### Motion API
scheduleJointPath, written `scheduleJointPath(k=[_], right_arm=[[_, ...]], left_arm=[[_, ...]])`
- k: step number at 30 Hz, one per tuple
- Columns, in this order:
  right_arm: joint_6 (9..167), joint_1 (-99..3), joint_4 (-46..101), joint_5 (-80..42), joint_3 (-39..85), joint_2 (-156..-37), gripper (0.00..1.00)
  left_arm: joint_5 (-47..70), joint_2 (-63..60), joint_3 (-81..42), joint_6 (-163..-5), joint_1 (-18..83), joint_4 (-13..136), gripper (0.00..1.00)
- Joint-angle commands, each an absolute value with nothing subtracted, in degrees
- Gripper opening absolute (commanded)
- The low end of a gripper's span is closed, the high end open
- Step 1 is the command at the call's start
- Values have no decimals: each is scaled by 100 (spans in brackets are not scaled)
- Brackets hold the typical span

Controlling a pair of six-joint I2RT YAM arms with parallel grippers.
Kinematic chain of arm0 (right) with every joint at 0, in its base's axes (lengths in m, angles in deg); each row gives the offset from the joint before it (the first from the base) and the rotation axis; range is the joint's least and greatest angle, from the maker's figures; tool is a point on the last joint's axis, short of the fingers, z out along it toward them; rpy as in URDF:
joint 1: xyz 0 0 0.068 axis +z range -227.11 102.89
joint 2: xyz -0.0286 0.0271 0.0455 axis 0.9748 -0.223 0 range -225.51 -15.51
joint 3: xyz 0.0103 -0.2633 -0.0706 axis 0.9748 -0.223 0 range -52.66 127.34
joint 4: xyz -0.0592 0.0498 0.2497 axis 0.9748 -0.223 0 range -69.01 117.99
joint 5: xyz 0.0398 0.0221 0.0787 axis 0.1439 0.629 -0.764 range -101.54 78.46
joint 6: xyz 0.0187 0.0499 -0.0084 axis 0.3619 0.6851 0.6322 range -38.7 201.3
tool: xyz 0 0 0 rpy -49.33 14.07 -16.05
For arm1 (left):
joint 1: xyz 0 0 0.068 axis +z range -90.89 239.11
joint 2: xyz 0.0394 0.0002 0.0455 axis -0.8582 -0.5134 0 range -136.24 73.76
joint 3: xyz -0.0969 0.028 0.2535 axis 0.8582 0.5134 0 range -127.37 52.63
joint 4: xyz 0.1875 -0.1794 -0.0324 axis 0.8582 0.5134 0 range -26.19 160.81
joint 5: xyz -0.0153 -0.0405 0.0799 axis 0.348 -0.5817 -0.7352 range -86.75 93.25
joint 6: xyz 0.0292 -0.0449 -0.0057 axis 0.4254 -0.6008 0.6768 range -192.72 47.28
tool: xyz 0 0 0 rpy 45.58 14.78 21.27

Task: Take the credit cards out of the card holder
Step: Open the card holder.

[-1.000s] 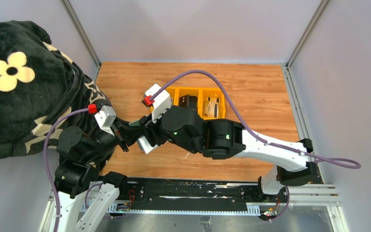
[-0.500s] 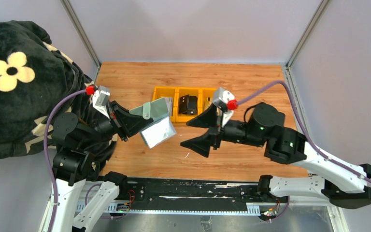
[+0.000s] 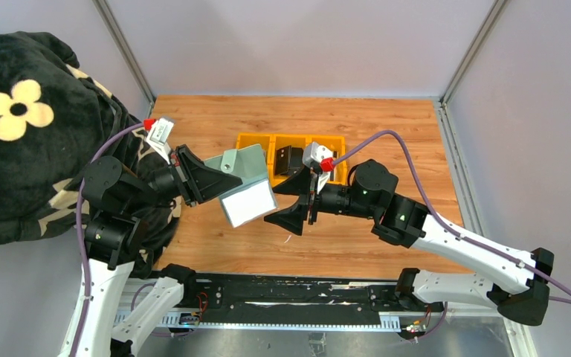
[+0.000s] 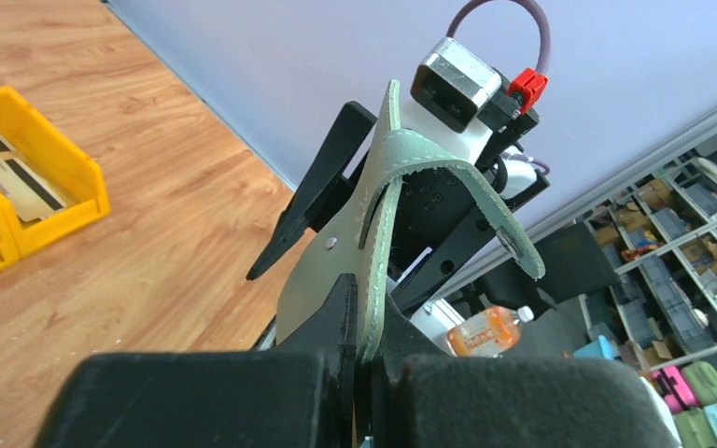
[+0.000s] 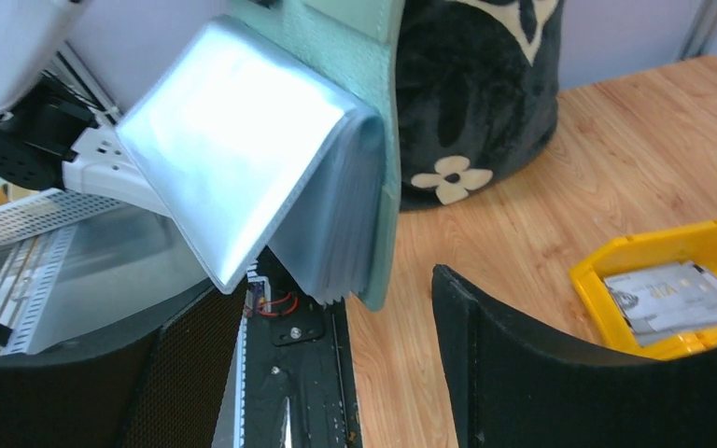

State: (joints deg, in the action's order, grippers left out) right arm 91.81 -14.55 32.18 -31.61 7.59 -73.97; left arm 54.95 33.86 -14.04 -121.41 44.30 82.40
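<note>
My left gripper [image 3: 212, 181] is shut on the sage-green card holder [image 3: 244, 165] and holds it open above the table, its clear pockets [image 3: 248, 202] hanging toward the right arm. In the left wrist view my left gripper [image 4: 366, 303] pinches the holder's green cover [image 4: 383, 177]. My right gripper [image 3: 288, 201] is open and empty, just right of the pockets. In the right wrist view the pockets [image 5: 243, 154] hang just above my right gripper [image 5: 336, 313]. A black card [image 3: 290, 158] and a silver-grey card [image 5: 674, 299] lie in the yellow tray.
The yellow three-part tray [image 3: 253, 139] sits on the wooden table behind both grippers; it also shows in the left wrist view [image 4: 51, 126] and the right wrist view [image 5: 616, 257]. A black flowered cloth [image 3: 30, 126] covers the left side.
One second ago the right gripper was at the holder; it swung away to the right and has come back open beside the pockets. The left gripper lifted the holder a little.
</note>
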Motion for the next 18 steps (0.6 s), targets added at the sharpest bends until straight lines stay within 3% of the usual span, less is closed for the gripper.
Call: scheduleJointPath(k=[1, 9, 18], right_arm=[[9416, -1606, 3928, -3805, 870, -7461, 76], [9536, -1740, 4236, -3959, 658, -7544, 66], [9570, -1796, 4499, -4244, 566, -7537, 63]], left_arm=[[5727, 3395, -1576, -12461, 4419, 8012, 0], [5739, 3332, -1683, -12563, 4426, 8017, 0], [5755, 3291, -1724, -12591, 4426, 8015, 0]])
